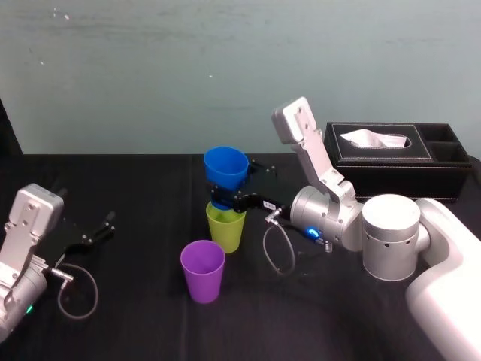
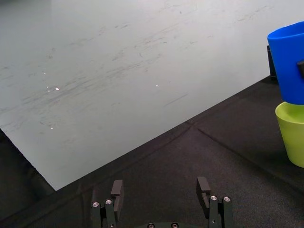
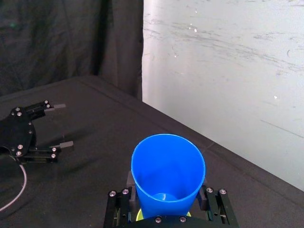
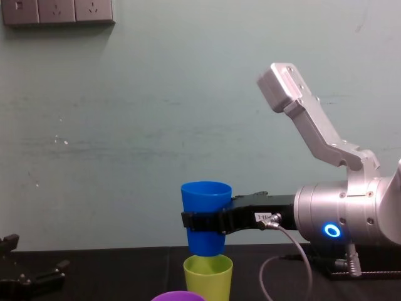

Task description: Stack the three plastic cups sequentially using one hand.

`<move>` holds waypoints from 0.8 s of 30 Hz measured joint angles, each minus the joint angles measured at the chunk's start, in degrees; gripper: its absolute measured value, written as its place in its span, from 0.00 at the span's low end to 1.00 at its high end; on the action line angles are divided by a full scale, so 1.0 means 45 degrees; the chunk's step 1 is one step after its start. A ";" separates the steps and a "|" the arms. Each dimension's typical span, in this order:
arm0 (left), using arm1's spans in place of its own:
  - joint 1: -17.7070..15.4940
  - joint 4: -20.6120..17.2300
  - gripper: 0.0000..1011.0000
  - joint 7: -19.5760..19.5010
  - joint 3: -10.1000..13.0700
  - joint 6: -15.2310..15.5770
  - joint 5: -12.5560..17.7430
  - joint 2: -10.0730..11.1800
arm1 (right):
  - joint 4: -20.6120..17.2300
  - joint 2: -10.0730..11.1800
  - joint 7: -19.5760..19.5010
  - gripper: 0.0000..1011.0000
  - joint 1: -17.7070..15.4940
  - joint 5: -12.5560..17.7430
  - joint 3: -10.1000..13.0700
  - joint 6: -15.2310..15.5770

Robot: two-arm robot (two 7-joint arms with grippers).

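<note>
My right gripper (image 1: 224,200) is shut on the blue cup (image 1: 225,167), its black fingers pressing the cup's lower half from both sides. The cup hangs upright, its base just over the mouth of the yellow-green cup (image 1: 227,228) standing on the black table. In the chest view the blue cup (image 4: 205,213) sits directly above the yellow-green cup (image 4: 207,279) with its base at the rim. The purple cup (image 1: 203,271) stands alone, nearer to me and slightly left. My left gripper (image 2: 161,187) rests open and holding nothing at the table's left.
A black leather tissue box (image 1: 398,162) stands at the back right, behind my right arm. A grey cable loops off each wrist onto the black tablecloth (image 1: 135,195). A pale wall closes the far edge of the table.
</note>
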 joint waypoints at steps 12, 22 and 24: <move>0.0000 0.0000 0.99 0.0000 0.0000 0.0000 0.0000 0.0000 | 0.0423 -0.0088 -0.0098 0.71 0.0114 -0.0217 -0.0037 -0.0156; 0.0001 0.0000 0.99 0.0000 0.0000 0.0000 0.0000 -0.0001 | 0.0872 -0.0231 -0.0085 0.71 0.0246 -0.0349 -0.0068 -0.0257; 0.0001 0.0000 0.99 0.0000 0.0000 0.0001 0.0000 -0.0001 | 0.0931 -0.0259 -0.0059 0.71 0.0258 -0.0361 -0.0075 -0.0269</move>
